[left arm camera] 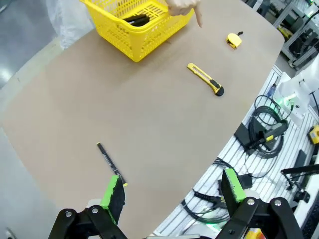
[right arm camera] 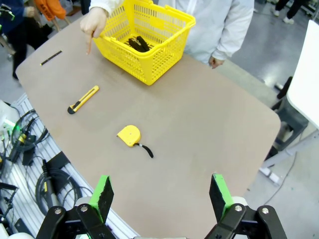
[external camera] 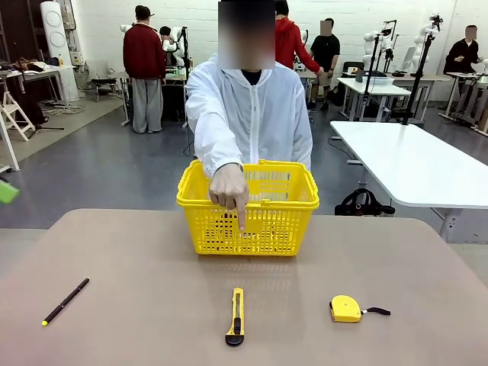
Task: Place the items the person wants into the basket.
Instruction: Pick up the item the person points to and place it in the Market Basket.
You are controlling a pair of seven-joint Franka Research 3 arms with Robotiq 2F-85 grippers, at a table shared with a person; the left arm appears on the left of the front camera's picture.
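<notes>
Both grippers stand wide open and hold nothing. The left gripper [left arm camera: 173, 191] rises from the bottom edge of its wrist view, green pads far apart. The right gripper [right arm camera: 160, 196] spreads just as wide at the bottom of its own view.

A slim yellow-and-black utility knife [external camera: 236, 316] lies flat on the table [external camera: 152, 252] at lower centre of the front view, lengthwise toward the camera with its black end nearest. It sits right of centre in the left wrist view [left arm camera: 205, 78] and at middle left in the right wrist view [right arm camera: 83, 99], well apart from either gripper.

Above it in the front view, at centre, stands the yellow basket [external camera: 282, 229]. Dark shapes [right arm camera: 135, 44] lie on its floor; what they are cannot be told.

The person [external camera: 252, 114] stands behind the basket in a white jacket. One hand [external camera: 227, 187] hangs over the basket's near rim, its index finger pointing straight down, in line with the knife below.

A thin black pen [external camera: 65, 301] with a yellow tip lies at lower left of the front view. A round yellow tape measure [external camera: 345, 308] sits at lower right, its black strap trailing right.
</notes>
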